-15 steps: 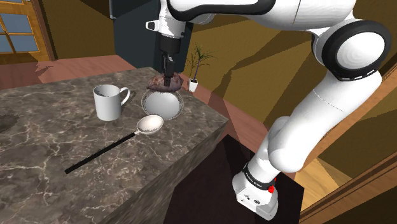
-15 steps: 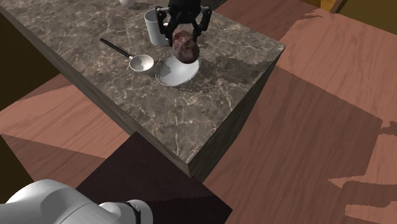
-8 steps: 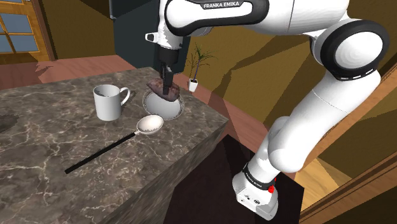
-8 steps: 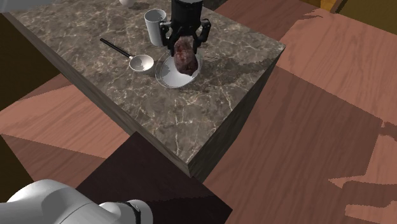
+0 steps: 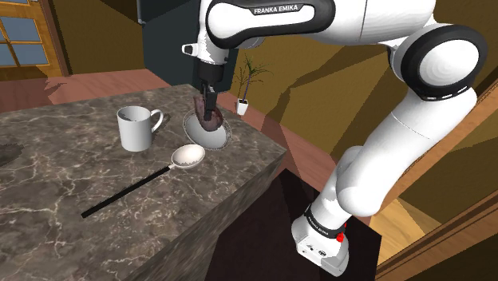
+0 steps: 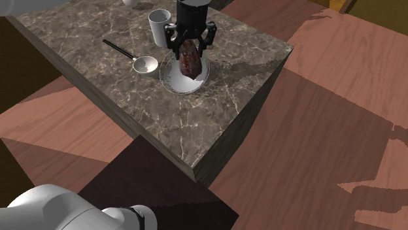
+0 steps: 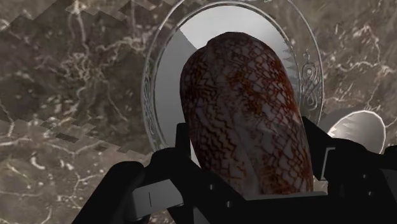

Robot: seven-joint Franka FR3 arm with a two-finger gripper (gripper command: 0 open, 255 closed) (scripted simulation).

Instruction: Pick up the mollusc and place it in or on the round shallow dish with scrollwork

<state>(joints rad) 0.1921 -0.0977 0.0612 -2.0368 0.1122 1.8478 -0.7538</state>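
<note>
A reddish-brown patterned mollusc shell [image 5: 207, 116] [image 6: 190, 60] [image 7: 248, 114] hangs in my black gripper [image 5: 209, 105] [image 6: 190, 40], which is shut on it. Directly below lies the round shallow dish [image 5: 209, 136] [image 6: 175, 80] [image 7: 162, 76], white with scrollwork on its rim, on the marble counter. The shell's lower end is over the dish's middle; whether it touches the dish I cannot tell. In the wrist view the shell covers most of the dish.
A white mug [image 5: 136, 128] [image 6: 159, 27] stands beside the dish. A long-handled spoon [image 5: 188, 156] [image 6: 144, 64] lies near the dish, its bowl close to the rim. The counter's edge [image 5: 267, 152] drops off just past the dish. A potted plant [image 5: 243, 102] stands on the floor beyond.
The gripper has swung the shell from a level pose beyond the dish to hanging upright, and brought it over the dish's middle and a little lower.
</note>
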